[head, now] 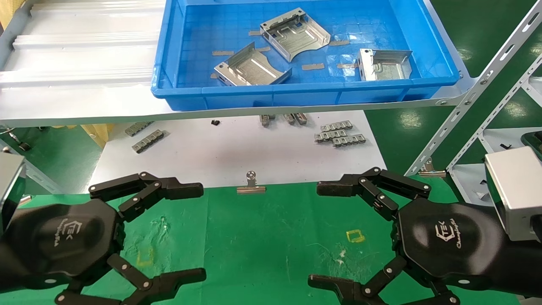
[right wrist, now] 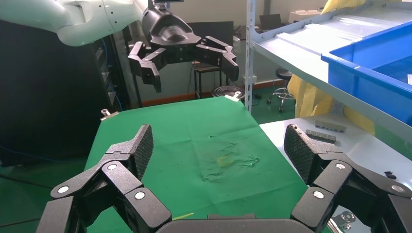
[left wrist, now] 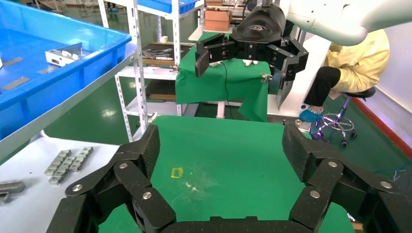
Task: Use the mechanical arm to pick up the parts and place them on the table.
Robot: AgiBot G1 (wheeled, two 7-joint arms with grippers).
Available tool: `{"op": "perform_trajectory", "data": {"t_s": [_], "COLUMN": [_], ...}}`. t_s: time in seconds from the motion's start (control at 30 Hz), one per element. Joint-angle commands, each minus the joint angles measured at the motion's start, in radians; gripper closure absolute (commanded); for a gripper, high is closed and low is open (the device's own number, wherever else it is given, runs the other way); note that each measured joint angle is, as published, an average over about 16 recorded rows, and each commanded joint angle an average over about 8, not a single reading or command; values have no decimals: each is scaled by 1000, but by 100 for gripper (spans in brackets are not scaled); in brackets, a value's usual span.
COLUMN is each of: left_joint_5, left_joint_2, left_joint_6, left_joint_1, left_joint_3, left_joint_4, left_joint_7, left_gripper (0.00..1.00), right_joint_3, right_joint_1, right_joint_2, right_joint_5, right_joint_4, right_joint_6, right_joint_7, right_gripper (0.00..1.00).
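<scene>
The scene is bright and evenly lit, with light that seems to come from above. The grey ribbed metal shelf (head: pixel 80 51) shows strong white glare along its ridges, so detail there is washed out. The shiny silver sheet-metal brackets (head: pixel 295 33) inside the blue plastic tray (head: pixel 296 95) carry small bright reflections. The glossy black hexagonal palm of the right gripper (head: pixel 440 237) reflects a soft pale patch. The shelf casts a soft shadow onto the white board (head: pixel 237 148). The green cloth table (head: pixel 262 237) looks flat and matt. In both wrist views the near fingers look large and stretched toward the lower edge.
</scene>
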Motion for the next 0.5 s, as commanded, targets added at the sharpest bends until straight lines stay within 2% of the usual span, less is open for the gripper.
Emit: {"op": "perform_trajectory", "data": {"t_s": [0.03, 0.5], "left_joint_5": [0, 0], "left_joint_2": [0, 0], "left_joint_6": [0, 0], "left_joint_1": [0, 0], "left_joint_3": [0, 0], "left_joint_4": [0, 0], "left_joint_7": [0, 0], "left_gripper": [100, 100], "right_joint_3": [0, 1], "right_joint_1": [0, 1], "right_joint_2": [0, 0], "right_joint_5": [0, 1], "right_joint_4": [0, 0], "right_joint_6": [0, 1], "right_joint_7": [0, 0], "right_gripper": [0, 0]}}
